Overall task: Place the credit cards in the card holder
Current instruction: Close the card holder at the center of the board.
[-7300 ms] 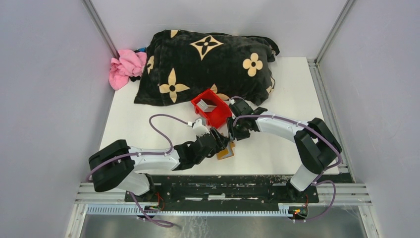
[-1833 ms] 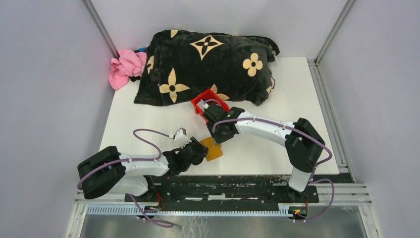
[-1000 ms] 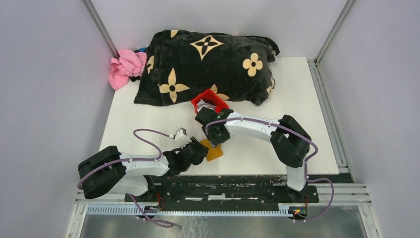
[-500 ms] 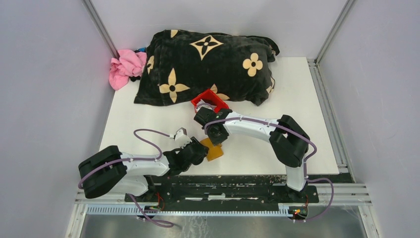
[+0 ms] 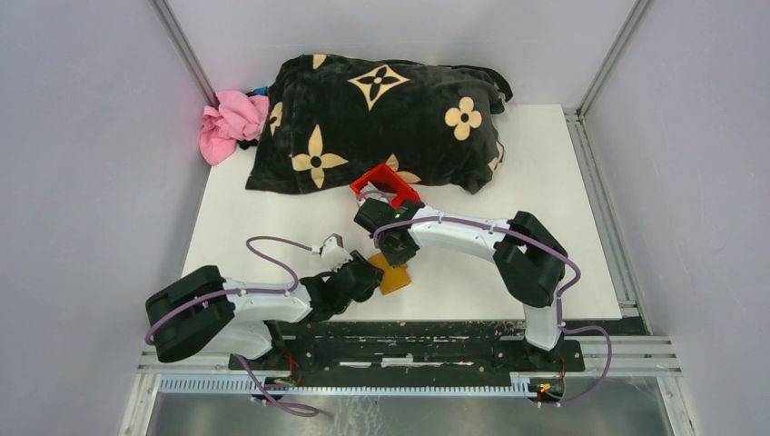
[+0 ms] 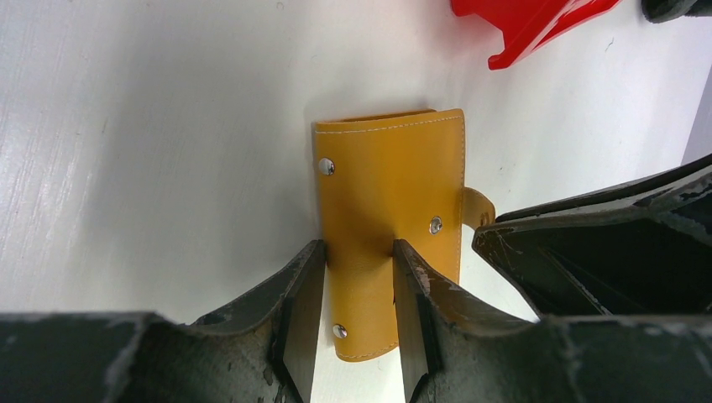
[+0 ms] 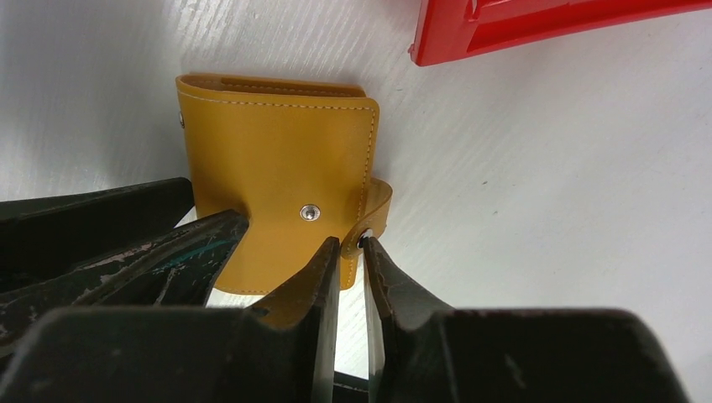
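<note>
Card holder (image 6: 390,168) lies folded but unsnapped: left gripper (image 6: 359,248), jaws apart, pins it, right gripper (image 7: 351,245) pinches the tab (image 7: 379,200); we judge snapping it shut comes next.

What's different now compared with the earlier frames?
The right gripper shifted a little to the left, stayed at the card holder, and has narrowed around its closure tab. The left gripper drew back slightly with the holder early on and has since stayed planted on it. The blanket and pink cloth are unchanged.
</note>
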